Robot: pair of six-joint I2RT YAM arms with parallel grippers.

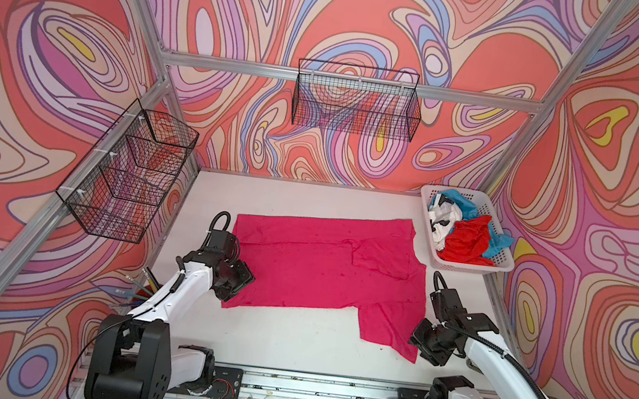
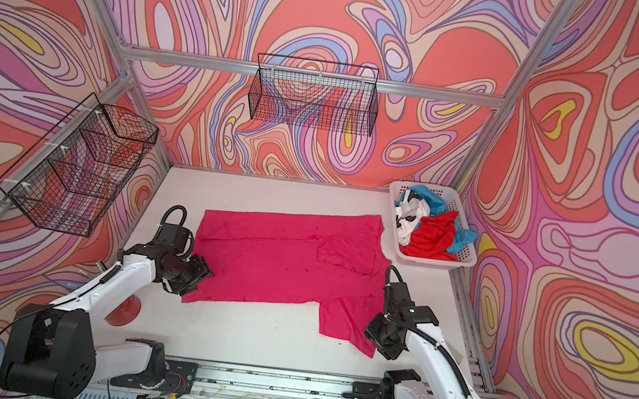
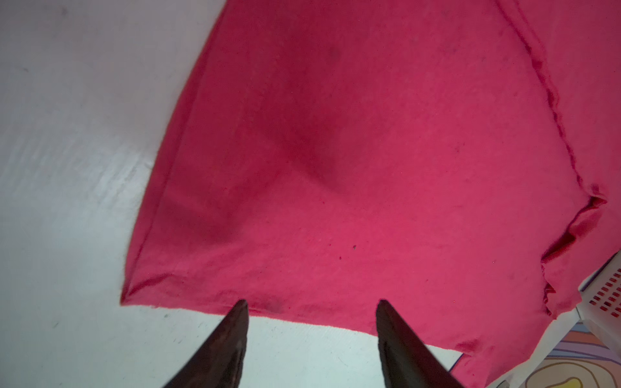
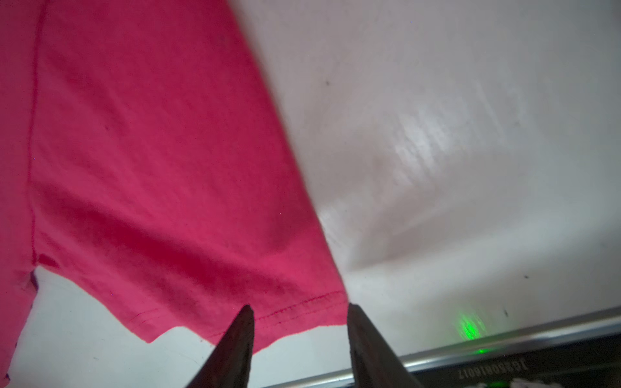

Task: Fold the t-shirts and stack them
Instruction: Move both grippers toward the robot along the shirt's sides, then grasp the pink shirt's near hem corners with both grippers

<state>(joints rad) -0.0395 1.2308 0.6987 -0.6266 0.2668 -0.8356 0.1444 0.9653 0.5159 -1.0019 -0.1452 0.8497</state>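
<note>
Your left gripper (image 3: 311, 302) hangs parted and empty at the hem of the pink shirt (image 1: 322, 264), spread mid-table (image 1: 290, 343) with folding barely begun, your right gripper (image 4: 297, 305) likewise gaping at its sleeve, while the other shirts (image 1: 468, 237) wait crumpled in the basket (image 1: 468, 267).

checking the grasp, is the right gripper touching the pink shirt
Cannot tell. In the right wrist view the right gripper stands open with its fingers at the hem of the pink shirt, but neither contact nor a gap shows plainly.
</note>
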